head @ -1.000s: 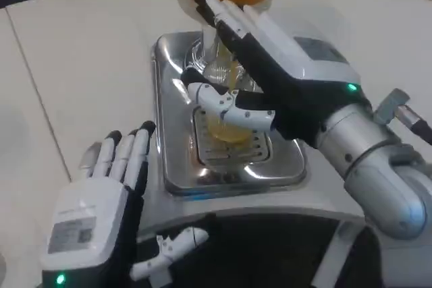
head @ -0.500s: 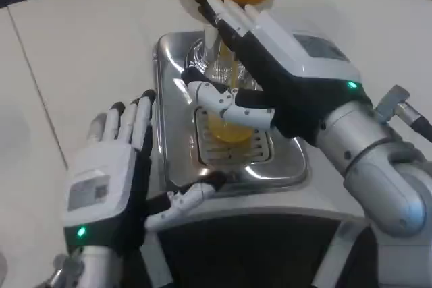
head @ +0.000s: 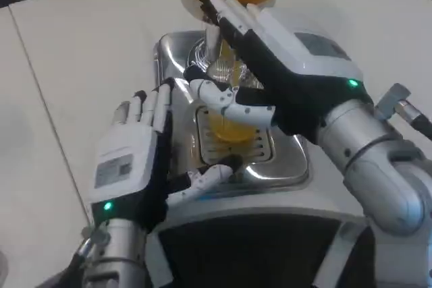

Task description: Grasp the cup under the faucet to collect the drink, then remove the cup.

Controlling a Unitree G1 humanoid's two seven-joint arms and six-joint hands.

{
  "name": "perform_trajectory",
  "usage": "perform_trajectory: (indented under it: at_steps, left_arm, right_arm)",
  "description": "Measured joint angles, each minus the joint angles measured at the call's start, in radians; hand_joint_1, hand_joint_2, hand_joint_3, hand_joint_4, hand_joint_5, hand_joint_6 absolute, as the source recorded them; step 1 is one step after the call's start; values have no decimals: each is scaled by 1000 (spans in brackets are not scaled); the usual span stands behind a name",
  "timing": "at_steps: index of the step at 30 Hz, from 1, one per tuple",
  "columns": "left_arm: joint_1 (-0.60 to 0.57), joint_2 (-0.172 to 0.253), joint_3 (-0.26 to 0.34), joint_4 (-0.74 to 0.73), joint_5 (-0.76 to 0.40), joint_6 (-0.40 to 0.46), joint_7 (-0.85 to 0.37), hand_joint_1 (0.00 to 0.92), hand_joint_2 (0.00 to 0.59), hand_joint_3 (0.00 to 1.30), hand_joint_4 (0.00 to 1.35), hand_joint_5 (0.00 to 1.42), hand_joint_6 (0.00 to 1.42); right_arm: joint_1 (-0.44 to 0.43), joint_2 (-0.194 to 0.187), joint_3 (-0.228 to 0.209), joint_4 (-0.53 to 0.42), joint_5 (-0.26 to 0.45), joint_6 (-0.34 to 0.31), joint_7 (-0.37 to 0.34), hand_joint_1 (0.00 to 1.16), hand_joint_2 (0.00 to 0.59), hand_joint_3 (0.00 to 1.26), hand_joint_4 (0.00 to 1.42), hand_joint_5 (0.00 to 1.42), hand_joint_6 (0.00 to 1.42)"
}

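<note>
While right hand reaches faucet above cup on drip tray, left hand hovers open at tray's left edge.

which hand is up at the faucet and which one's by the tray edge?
The right hand reaches the faucet, thumb over the cup. The left hand sits open at the drip tray left edge, holding nothing.

Each hand has a white back plate with a grey label panel and a small green indicator light near the wrist: left hand, right hand. The fingers are white with black undersides and joints. Both forearms are silver cylinders; the right forearm carries a metal fitting.
</note>
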Motion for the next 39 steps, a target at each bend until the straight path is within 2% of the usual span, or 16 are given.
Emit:
perform_trajectory:
  at_steps: [7, 11, 16, 19, 22, 25, 27, 29, 33, 35, 37, 38, 39]
  left_arm:
    - [-50, -1, -14, 18, -33, -13, 18, 116, 56, 0, 0, 0, 0]
    - [-50, -1, -23, 23, -49, -16, 20, 116, 53, 0, 0, 0, 0]
    - [-52, 5, -24, 24, -78, -33, 20, 116, 52, 0, 0, 0, 0]
    - [-59, 6, -26, 31, -93, -41, 20, 116, 51, 0, 0, 0, 0]
    - [-68, 6, -31, 35, -107, -42, 20, 113, 52, 0, 0, 0, 0]
    - [-73, 6, -39, 36, -109, -46, 20, 94, 50, 0, 0, 0, 0]
    - [-74, 8, -40, 37, -111, -47, 23, 73, 38, 0, 0, 0, 0]
    - [-74, 8, -40, 37, -112, -48, 25, 55, 38, 0, 0, 0, 0]
    - [-86, 7, -42, 47, -115, -44, 21, 53, 37, 0, 0, 0, 0]
    - [-100, 4, -43, 59, -120, -43, 16, 52, 37, 0, 0, 0, 0]
    - [-118, 2, -42, 78, -127, -43, 16, 56, 38, 0, 0, 0, 0]
    - [-119, 2, -42, 79, -129, -43, 16, 58, 38, 0, 0, 0, 0]
    - [-127, -3, -42, 90, -140, -46, 16, 72, 36, 0, 0, 0, 0]
  right_arm:
    - [56, 46, -17, -24, -12, 2, -46, 323, 491, 33, 0, 0, 48]
    - [100, 86, -52, -45, 5, 5, -85, 328, 490, 28, 0, 0, 48]
    - [177, 143, -115, -61, 75, 2, -160, 376, 503, 5, 0, 0, 37]
    - [281, 168, -119, -90, 97, -41, -255, 381, 503, 4, 0, 0, 34]
    - [297, 173, -134, -101, 129, -43, -262, 384, 502, 4, 0, 0, 33]
    - [363, 191, -144, -141, 155, -60, -296, 383, 499, 4, 0, 0, 33]
    - [427, 175, -146, -167, 148, -84, -317, 381, 500, 1, 0, 0, 33]
    - [476, 136, -148, -190, 124, -113, -318, 348, 495, 0, 0, 0, 33]
    - [608, -7, -173, -268, 89, -256, -311, 324, 503, 0, 0, 0, 44]
    - [681, -65, -196, -291, 76, -313, -296, 329, 490, 0, 0, 0, 35]
    - [745, -99, -220, -293, 60, -340, -281, 369, 477, 0, 0, 0, 32]
    - [750, -105, -225, -293, 57, -343, -279, 397, 469, 0, 0, 0, 33]
    - [753, -129, -240, -292, 39, -365, -269, 411, 470, 0, 0, 0, 22]
